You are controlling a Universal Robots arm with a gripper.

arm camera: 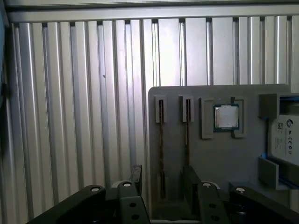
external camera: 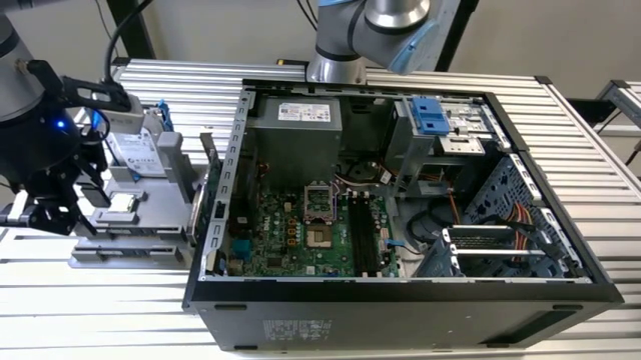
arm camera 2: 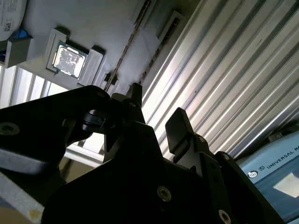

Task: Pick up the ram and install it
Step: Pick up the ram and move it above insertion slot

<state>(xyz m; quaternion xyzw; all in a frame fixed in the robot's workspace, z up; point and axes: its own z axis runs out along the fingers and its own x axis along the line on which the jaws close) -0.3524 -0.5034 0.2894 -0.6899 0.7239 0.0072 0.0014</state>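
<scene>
Two ram sticks stand on edge in slots of a grey fixture tray (arm camera: 219, 163). They show as thin dark lines, ram (arm camera: 161, 144) and ram (arm camera: 187, 140); one ram edge (arm camera 2: 133, 39) also shows in the second wrist view. My gripper (arm camera: 162, 179) is open with nothing between its black fingers (arm camera: 136, 175). It hovers at the tray's edge, apart from the sticks, and in the first wrist view one stick lines up with the gap between the fingers. In the exterior view the gripper (external camera: 45, 217) hangs at the far left, beside the tray (external camera: 150, 255). The fingertips (arm camera 2: 180, 123) show close up.
An open computer case (external camera: 401, 300) fills the middle, with long black motherboard slots (external camera: 362, 232) beside the processor socket (external camera: 318, 199). The tray also holds a processor chip (arm camera: 226, 116) and a hard drive (arm camera: 286, 140). Ribbed metal tabletop (arm camera: 70, 116) surrounds everything.
</scene>
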